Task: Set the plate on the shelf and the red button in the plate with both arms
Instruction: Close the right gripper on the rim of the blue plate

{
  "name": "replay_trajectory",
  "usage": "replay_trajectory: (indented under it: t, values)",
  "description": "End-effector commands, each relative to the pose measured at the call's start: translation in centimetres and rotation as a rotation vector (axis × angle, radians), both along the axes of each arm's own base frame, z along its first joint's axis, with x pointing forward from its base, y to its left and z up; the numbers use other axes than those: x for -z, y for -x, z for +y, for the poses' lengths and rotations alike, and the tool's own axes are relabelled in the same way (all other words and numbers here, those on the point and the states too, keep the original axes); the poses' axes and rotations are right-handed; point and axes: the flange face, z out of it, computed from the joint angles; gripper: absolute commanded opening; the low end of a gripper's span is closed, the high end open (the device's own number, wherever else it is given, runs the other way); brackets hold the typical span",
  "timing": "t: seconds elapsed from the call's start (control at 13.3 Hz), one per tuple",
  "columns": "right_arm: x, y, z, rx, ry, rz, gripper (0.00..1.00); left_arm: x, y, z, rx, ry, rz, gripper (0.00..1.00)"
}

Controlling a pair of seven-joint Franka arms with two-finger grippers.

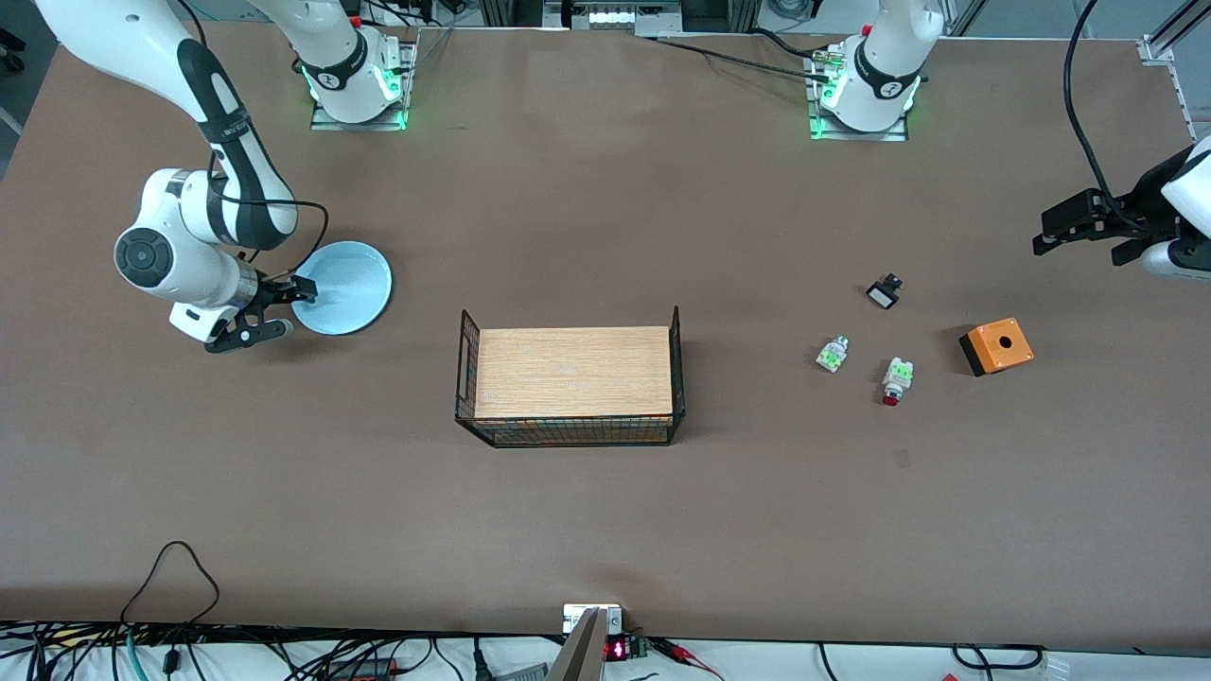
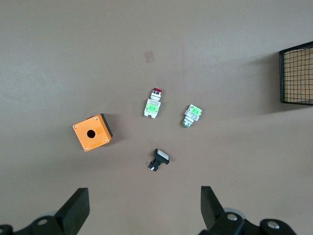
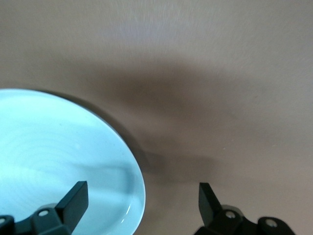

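Nearest the front camera sits a black wire basket (image 1: 570, 388) with a wooden floor, at the middle of the brown tabletop (image 1: 605, 530); you can take it as the likely drop-off for both things.

Toward the right arm's end lies the plate (image 1: 345, 286), pale blue and round, flat on the tabletop. Your right gripper (image 1: 278, 308) is low at the plate's edge, its fingers (image 3: 73, 200) spread wide: one over the plate's inner surface, the other outside the rim. The rim passes between them, so closing should pinch it.

Toward the left arm's end lies the red button (image 1: 895, 379), on its side, its long axis running roughly toward the front camera, with the dark red cap at the nearer tip. Just beside it are a similar white-and-green part (image 1: 832, 354), a small black part (image 1: 884, 291) and an orange box (image 1: 996, 346).

Your left gripper (image 1: 1088, 231) hovers high over the tabletop's edge past the orange box, fingers (image 2: 76, 210) wide open and empty. It is the nearer arm to the button, which lies well apart from it, inward toward the basket and lower down. You would have to descend and span the button's short width.
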Motion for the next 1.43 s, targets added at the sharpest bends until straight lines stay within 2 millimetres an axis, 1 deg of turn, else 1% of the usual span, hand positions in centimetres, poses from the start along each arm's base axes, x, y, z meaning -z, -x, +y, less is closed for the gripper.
replay_trajectory:
  t: [0.0,0.15,0.3,0.68,0.75,1.06,1.13,1.28,1.36]
  values:
    - [1.4,0.9,0.0,-0.031,-0.001,0.033,1.0,-0.6,-0.2,0.0,0.007,0.022,0.001,1.0]
    - [2.4,1.4,0.0,-0.029,-0.001,0.056,0.95,-0.6,-0.2,0.1,0.004,0.022,0.001,1.0]
    - [2.5,1.7,-0.1,-0.027,-0.001,0.064,0.82,-0.6,-0.2,0.0,0.006,0.022,0.001,1.0]
    - [2.5,2.3,-1.0,0.019,-0.001,0.091,0.09,-0.6,-0.2,0.0,0.006,0.022,0.0,1.0]
    - [2.4,2.3,-1.0,0.02,-0.001,0.089,0.0,-0.6,-0.2,0.0,0.006,0.022,-0.001,1.0]
    - [2.3,2.3,-1.2,0.026,-0.002,0.092,0.0,-0.6,-0.2,0.0,0.006,0.022,-0.001,1.0]
    - [1.7,2.3,-1.2,0.041,-0.002,0.101,0.0,-0.6,-0.3,0.0,0.007,0.022,0.0,1.0]
    - [-1.0,2.1,-0.8,0.09,-0.021,0.12,0.0,-0.6,-0.3,0.0,0.007,0.022,0.0,1.0]
    - [-3.0,1.7,-0.3,0.107,-0.04,0.113,0.0,-0.7,-0.3,0.1,0.004,0.022,-0.002,1.0]
